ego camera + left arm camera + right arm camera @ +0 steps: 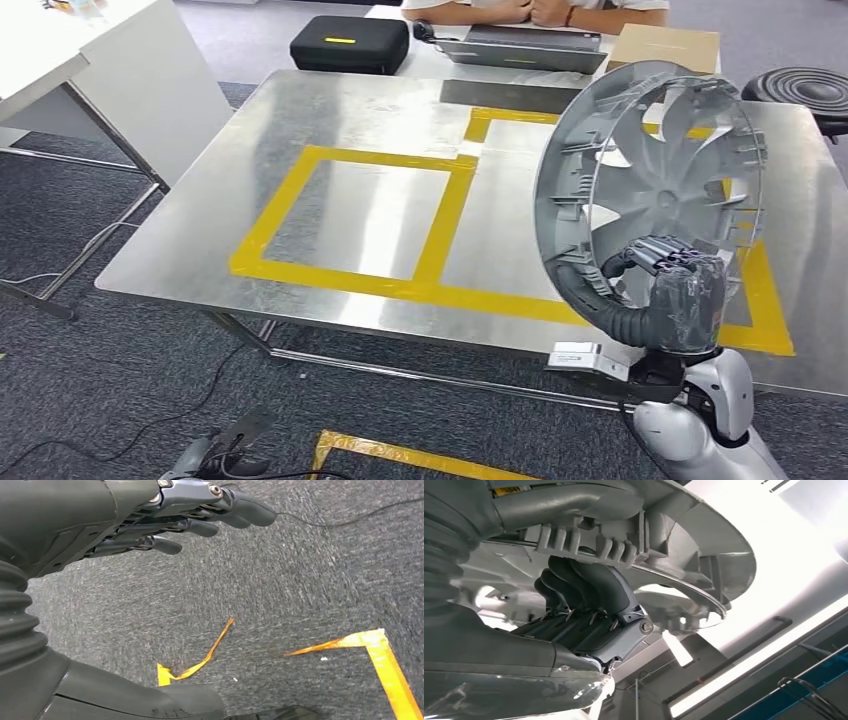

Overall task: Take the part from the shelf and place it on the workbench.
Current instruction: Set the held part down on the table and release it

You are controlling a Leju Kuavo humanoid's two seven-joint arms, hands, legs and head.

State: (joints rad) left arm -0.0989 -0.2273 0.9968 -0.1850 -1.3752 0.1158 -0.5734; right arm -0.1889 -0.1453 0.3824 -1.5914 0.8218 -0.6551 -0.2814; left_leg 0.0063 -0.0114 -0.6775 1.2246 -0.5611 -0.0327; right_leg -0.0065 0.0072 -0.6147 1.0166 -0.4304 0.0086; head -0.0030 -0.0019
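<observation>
The part is a large round grey plastic fan wheel (650,180) with curved blades, held upright on edge above the right side of the metal workbench (370,200). My right hand (680,290) grips its lower rim, fingers curled over the edge. The right wrist view shows those fingers (589,590) hooked around the ribbed rim of the fan wheel (684,545). My left hand (225,450) hangs low beside the bench. In the left wrist view the left hand (165,520) holds nothing, its fingers stretched out over grey carpet.
Yellow tape (400,230) marks rectangles on the bench top. Behind it lie a black case (350,42), a laptop (525,48) and a cardboard box (665,45), with a person's arms (530,10) at the far edge. A white table (90,70) stands left, a black stool (805,90) right.
</observation>
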